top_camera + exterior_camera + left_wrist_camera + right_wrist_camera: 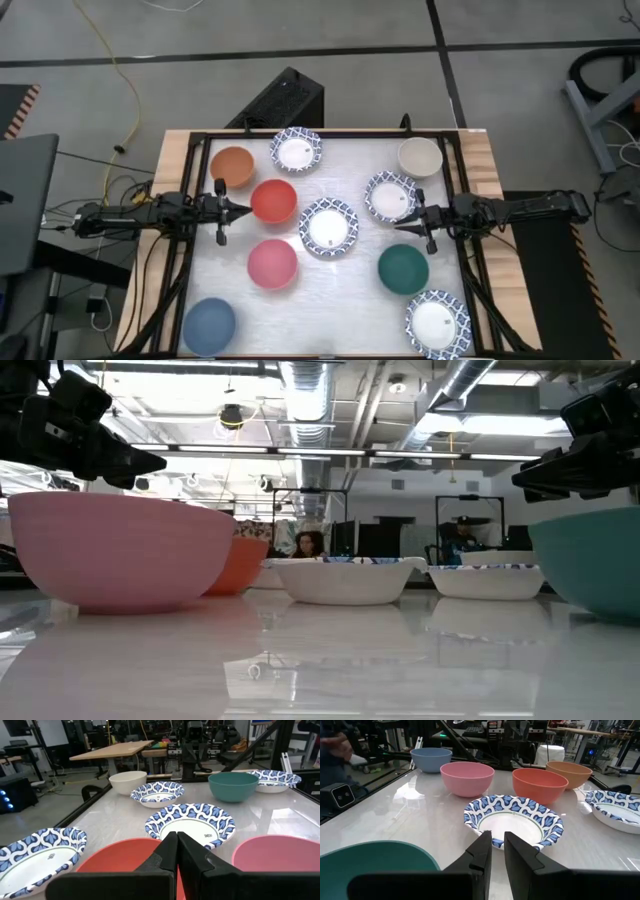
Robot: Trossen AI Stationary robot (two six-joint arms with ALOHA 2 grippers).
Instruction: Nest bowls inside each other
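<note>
Hovering over ten separate bowls, both grippers hold nothing.
The left gripper (pixel 240 209), fingers pressed together, sits at the red bowl's (pixel 273 200) rim; the right gripper (pixel 402 227), fingers slightly parted, hangs between a patterned bowl (pixel 390 196) and the green bowl (pixel 403 269) (none nested). Orange (pixel 232 166), pink (pixel 271 263), blue (pixel 209 325) and cream (pixel 419 156) bowls sit apart on the table (pixel 350 300).

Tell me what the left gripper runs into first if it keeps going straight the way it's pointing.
Most likely the red bowl. The left gripper, shut, points across the table with its tips at that bowl's near rim. In the left wrist view the bowl sits right under the fingertips, so if the gripper rides higher it may pass over the rim.
</note>
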